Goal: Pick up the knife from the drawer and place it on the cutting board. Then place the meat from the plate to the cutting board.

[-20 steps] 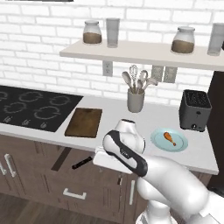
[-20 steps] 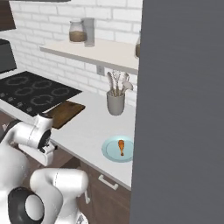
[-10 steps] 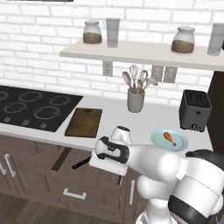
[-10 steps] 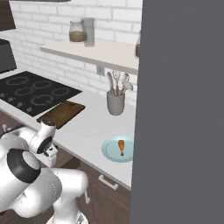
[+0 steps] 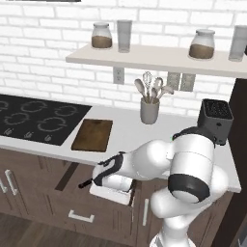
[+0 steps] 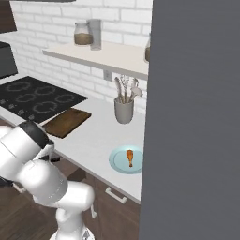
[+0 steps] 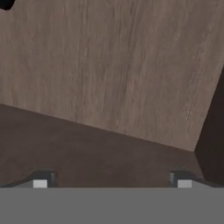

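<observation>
White brick backs a pale bench (image 5: pixel 125 140) that runs over dark wooden cabinets, with a shelf of jars above. Farthest left on it sits a black cooktop (image 5: pixel 38 118), and just beside that lies the cutting board (image 5: pixel 93 135), bare and flat, ready to take both things the task sends to it. Below the board's near edge the drawer (image 5: pixel 67 176) stands pulled open, presumably so the arm can reach inside from above. A black handle tip that looks like the knife (image 5: pixel 85 184) pokes out at the left of the robot's wrist, over the open drawer; its blade is hidden, so I cannot tell how it lies. The pincer (image 7: pixel 112 181) hangs low over that drawer, jaws spread wide with nothing between them, pointed down at the pale wood floor of the drawer; in the hand view a black corner at the top left may be the knife handle. That reads as a push to open the drawer further. Further right a grey crock of utensils (image 5: pixel 150 111) stands near the wall. On the bench's right part rests the plate (image 6: pixel 126 159), with the meat (image 6: pixel 130 156) lying on it, well apart from the board and untouched.
</observation>
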Controlling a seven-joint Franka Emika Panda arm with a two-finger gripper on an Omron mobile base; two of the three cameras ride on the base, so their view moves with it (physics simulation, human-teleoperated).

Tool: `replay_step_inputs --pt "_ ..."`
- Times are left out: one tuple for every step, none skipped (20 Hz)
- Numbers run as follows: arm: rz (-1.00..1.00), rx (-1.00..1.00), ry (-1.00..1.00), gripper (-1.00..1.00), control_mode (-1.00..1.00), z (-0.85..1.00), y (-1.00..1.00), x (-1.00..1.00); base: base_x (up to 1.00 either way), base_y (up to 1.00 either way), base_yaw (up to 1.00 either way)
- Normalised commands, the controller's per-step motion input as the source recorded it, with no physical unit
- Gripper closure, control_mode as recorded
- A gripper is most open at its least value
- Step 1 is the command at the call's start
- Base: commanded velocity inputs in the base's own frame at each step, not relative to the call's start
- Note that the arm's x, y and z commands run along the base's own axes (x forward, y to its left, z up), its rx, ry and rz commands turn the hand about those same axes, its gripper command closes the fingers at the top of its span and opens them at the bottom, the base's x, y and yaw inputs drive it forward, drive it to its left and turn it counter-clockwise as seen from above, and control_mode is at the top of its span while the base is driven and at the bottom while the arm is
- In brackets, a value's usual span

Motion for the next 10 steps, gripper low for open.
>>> replay_step_inputs --pt "0.01 0.00 0.07 -1.00 -1.00 -0.29 0.58 -0.52 0.00 0.00 0.00" --pt "0.01 0.00 0.05 -1.00 -1.00 -0.24 0.58 -0.64 0.00 0.00 0.00" --pt "0.01 0.00 0.07 -1.00 -1.00 -0.22 0.63 -0.72 0.00 0.00 0.00" --pt "0.03 0.00 0.08 -1.00 -1.00 -0.19 0.60 -0.84 0.00 0.00 0.00" --pt "0.03 0.00 0.07 -1.00 -1.00 -0.19 0.64 -0.90 0.00 0.00 0.00" --pt "0.02 0.00 0.08 -1.00 -1.00 -0.16 0.70 -0.96 0.00 0.00 0.00" --pt "0.02 0.00 0.08 -1.00 -1.00 -0.09 0.69 -1.00 0.00 0.00 0.00" --pt "0.01 0.00 0.10 -1.00 -1.00 0.00 0.72 -1.00 0.00 0.00 0.00" --pt "0.00 0.00 0.09 -1.00 -1.00 0.00 0.74 -1.00 0.00 0.00 0.00" --pt "0.00 0.00 0.07 -1.00 -1.00 0.06 0.67 -0.91 0.00 0.00 0.00"
